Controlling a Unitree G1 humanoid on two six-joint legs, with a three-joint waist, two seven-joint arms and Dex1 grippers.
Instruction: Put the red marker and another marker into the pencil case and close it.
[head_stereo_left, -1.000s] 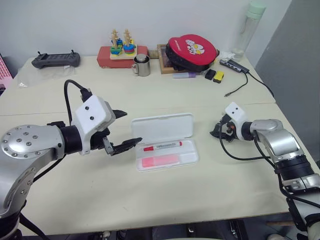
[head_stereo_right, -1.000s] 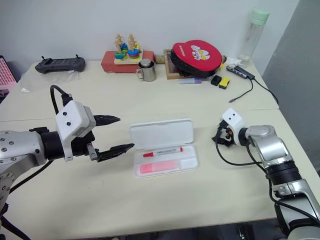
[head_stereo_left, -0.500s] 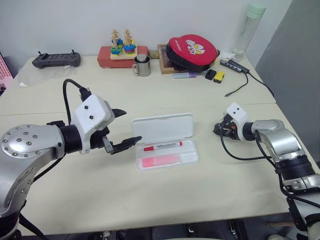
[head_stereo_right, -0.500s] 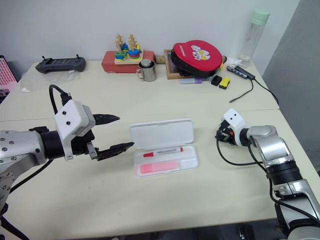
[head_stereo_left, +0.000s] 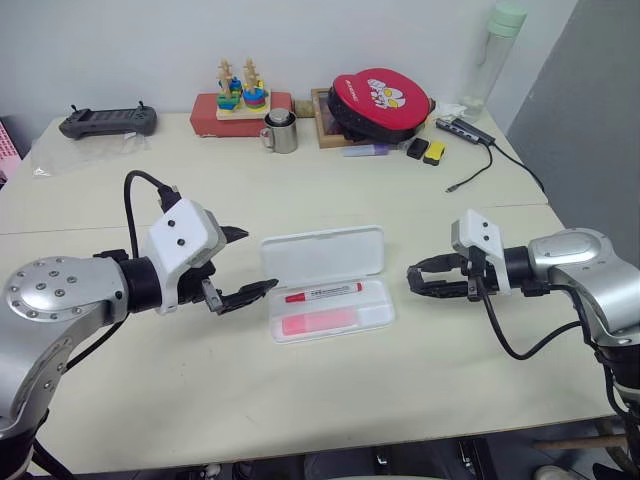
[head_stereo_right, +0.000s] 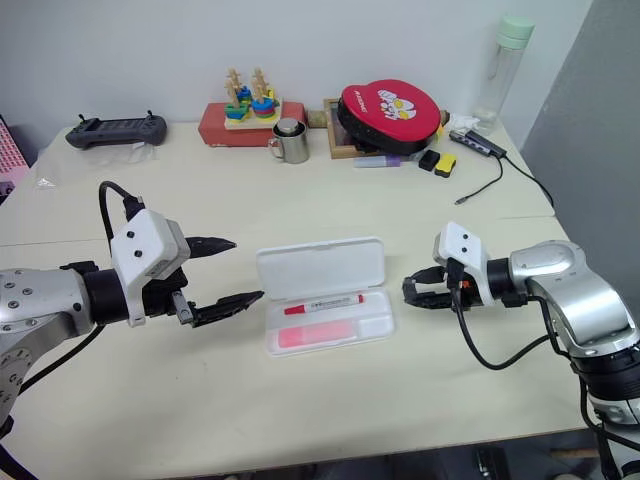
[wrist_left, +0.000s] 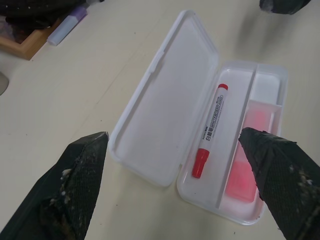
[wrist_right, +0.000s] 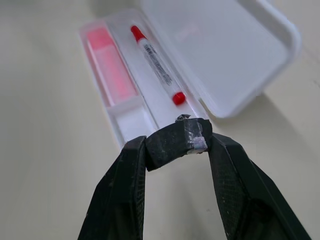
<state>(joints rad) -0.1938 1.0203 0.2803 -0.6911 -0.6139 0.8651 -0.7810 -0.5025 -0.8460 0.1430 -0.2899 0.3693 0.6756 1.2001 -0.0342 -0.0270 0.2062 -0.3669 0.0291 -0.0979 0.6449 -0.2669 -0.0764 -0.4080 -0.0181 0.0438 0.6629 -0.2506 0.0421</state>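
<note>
- Right gripper (head_stereo_left: 415, 281) had swung in from well off to the pencil case (head_stereo_left: 328, 284), tips now near its right end; fingers nearly together, holding a small black object.
- Left gripper (head_stereo_left: 245, 264) stayed beside case's left end, jaws spread wide, empty.
- Case lay open, lid flat behind tray.
- Inside: red marker (head_stereo_left: 322, 293) in rear slot, pink highlighter (head_stereo_left: 320, 321) in front slot.
- Judgement: loading done; only closing the lid left.

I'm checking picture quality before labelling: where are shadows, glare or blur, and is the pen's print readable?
Left wrist view: the red marker is sharp, its print readable; the near fingers are soft. Right wrist view: the pencil case lid casts a soft shadow, and the print is blurred. Left eye view: even light, no glare.
</note>
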